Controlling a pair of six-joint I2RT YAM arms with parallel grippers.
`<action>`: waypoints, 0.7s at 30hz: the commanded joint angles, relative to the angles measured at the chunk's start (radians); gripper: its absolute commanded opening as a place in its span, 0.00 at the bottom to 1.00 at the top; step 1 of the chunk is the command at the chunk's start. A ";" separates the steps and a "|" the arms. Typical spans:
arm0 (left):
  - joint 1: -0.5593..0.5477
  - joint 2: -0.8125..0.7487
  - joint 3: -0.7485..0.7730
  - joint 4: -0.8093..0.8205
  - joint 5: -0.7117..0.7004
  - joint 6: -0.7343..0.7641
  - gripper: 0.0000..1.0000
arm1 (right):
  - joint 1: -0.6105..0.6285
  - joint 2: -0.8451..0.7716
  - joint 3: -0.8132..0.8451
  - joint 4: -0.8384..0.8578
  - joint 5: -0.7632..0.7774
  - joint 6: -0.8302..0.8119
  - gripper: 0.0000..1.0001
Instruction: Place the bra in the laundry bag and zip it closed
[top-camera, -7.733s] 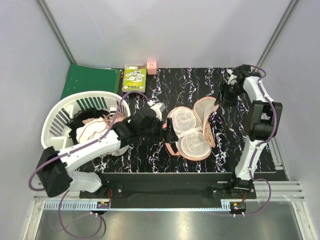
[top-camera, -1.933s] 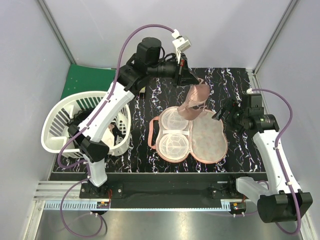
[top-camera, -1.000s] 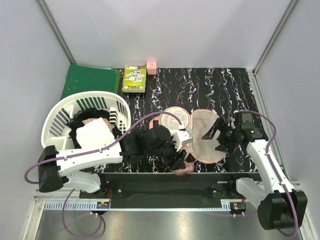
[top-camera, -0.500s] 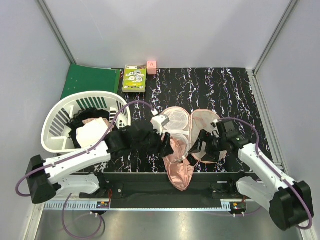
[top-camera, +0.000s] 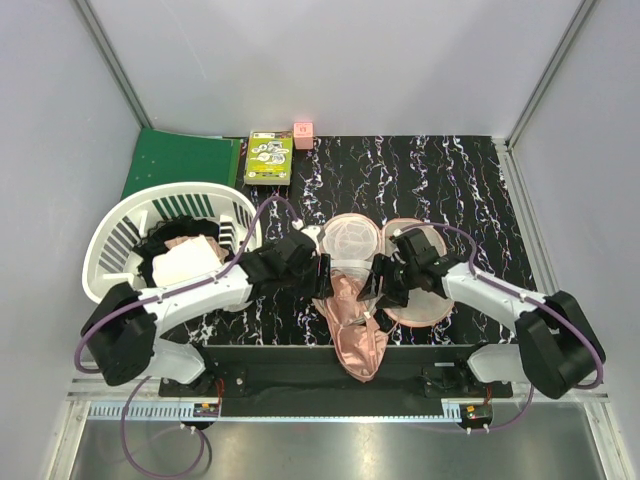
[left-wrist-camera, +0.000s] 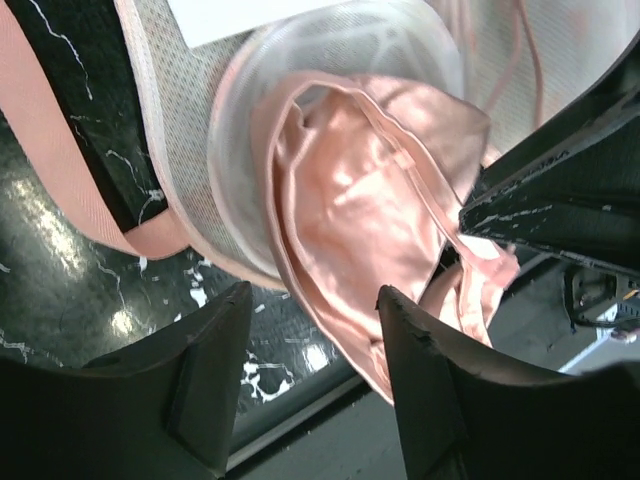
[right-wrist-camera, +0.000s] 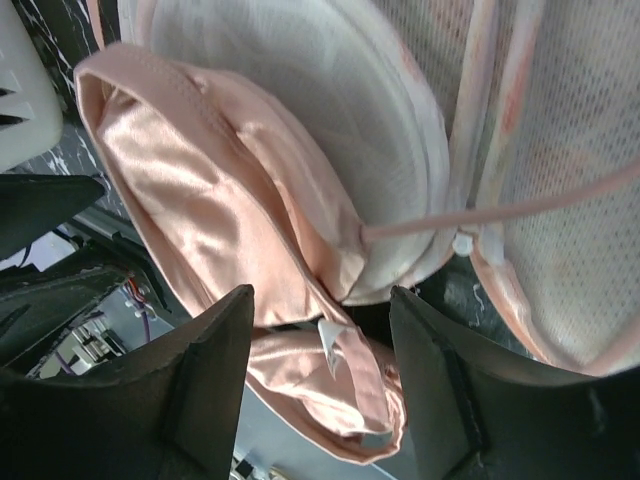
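The laundry bag (top-camera: 352, 238) lies open at the table's middle with its white mesh faces up. The salmon-pink bra (top-camera: 355, 335) lies partly on the bag's near mesh cup (left-wrist-camera: 240, 150), and the rest hangs over the table's front edge. My left gripper (top-camera: 322, 278) is open and empty at the bra's left side. In the left wrist view the gripper (left-wrist-camera: 310, 370) hovers over the satin (left-wrist-camera: 360, 200). My right gripper (top-camera: 378, 290) is open and empty at the bra's right side. In the right wrist view it (right-wrist-camera: 320, 390) is above the folded bra (right-wrist-camera: 200, 190).
A white slatted basket (top-camera: 112, 232) with white and black clothes stands at the left. A green folder (top-camera: 180, 160), a green box (top-camera: 270, 157) and a pink cube (top-camera: 303, 130) lie at the back. A thin pink strap (right-wrist-camera: 520, 210) crosses the bag's other mesh half (right-wrist-camera: 570, 130).
The left gripper carried the bra from above the bag down to the front edge. The bra now rests on the near lobe. The right arm has moved in from the right to the bag.
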 joint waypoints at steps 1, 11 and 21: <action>0.014 0.043 -0.012 0.113 0.045 -0.026 0.55 | 0.012 0.043 0.018 0.148 0.042 0.026 0.62; 0.017 0.115 0.010 0.135 0.075 -0.013 0.18 | 0.048 0.110 0.018 0.248 0.063 0.043 0.42; 0.029 0.046 0.164 0.037 0.045 0.017 0.00 | 0.051 -0.144 0.035 0.121 0.146 0.112 0.00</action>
